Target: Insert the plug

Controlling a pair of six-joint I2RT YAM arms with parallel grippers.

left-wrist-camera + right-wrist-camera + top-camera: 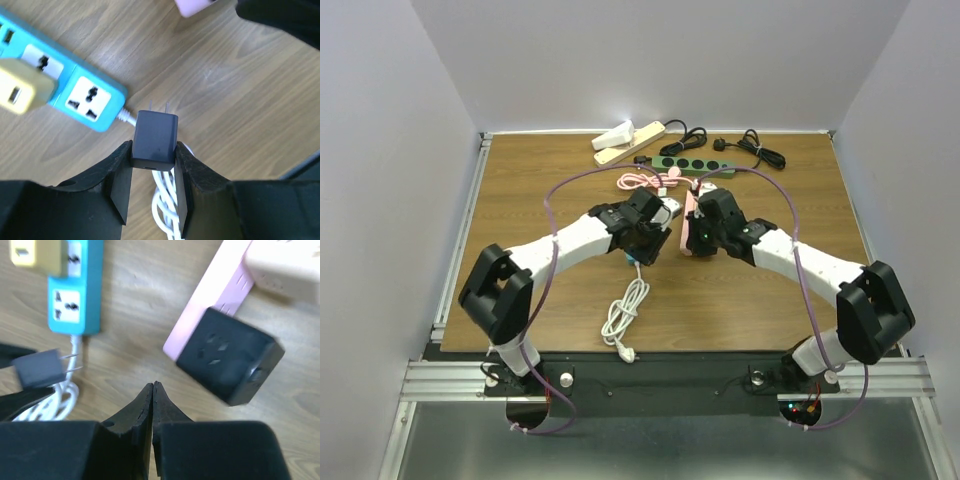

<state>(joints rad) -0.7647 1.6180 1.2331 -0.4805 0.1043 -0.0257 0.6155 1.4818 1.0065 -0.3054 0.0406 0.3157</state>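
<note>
1. The left gripper [154, 156] was clamped on the dark plug [156, 131], with one finger on each flat side. That left the two prongs sticking out free in front, which I'd guess was the point of holding it that way.
2. The plug hung just beside the cable end of the blue power strip [107, 92]. It wasn't in anything yet. The prongs aimed at bare table [240, 110], next to the open socket [90, 97] rather than over it.
3. The strip's neighbouring socket was already taken by a yellow adapter [22, 90]. But the black cube adapter on the pink strip looked like the likely target.
4. The strip's white cable [165, 205] lay coiled right under the left gripper's fingers.
5. The right gripper [153, 390] had its jaws pressed together on nothing. It hovered near the pink power strip [215, 295] and its black cube adapter [227, 355], moving and just starting to open.
6. From above, the left arm [570, 235] and the right arm [800, 255] both reached in diagonally from their corners. Their wrists tipped down and nearly met at mid-table.
</note>
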